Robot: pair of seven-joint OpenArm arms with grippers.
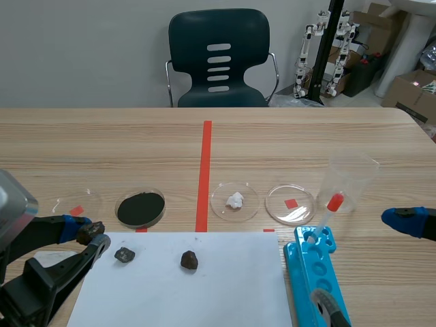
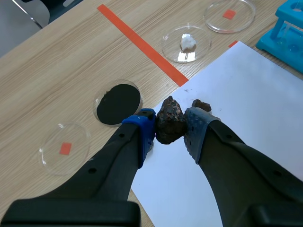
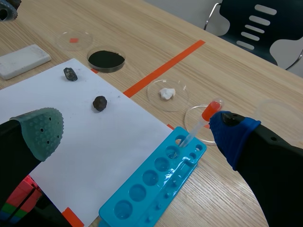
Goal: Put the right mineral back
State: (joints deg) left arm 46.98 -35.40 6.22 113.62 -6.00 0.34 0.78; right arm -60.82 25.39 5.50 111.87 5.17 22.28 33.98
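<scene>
My left gripper (image 2: 169, 128) is shut on a dark brown mineral (image 2: 170, 120), held high above the left edge of the white paper (image 1: 204, 286). In the scene view that gripper (image 1: 87, 235) sits low at the left, near an empty petri dish with a red mark (image 1: 76, 204). Two more dark minerals (image 1: 124, 255) (image 1: 189, 259) lie on the paper. The dishes in the row hold black powder (image 1: 140, 208), a white lump (image 1: 235, 201), and nothing over a red mark (image 1: 291, 203). My right gripper (image 3: 137, 133) stands open to the right of the paper, holding nothing.
A blue well tray (image 1: 317, 276) lies right of the paper, with a red-bulbed dropper (image 1: 334, 202) leaning in it. Behind the tray stands a clear plastic beaker (image 1: 351, 178). A white block (image 3: 23, 60) lies left of the paper. A dark chair (image 1: 218, 58) stands behind the table.
</scene>
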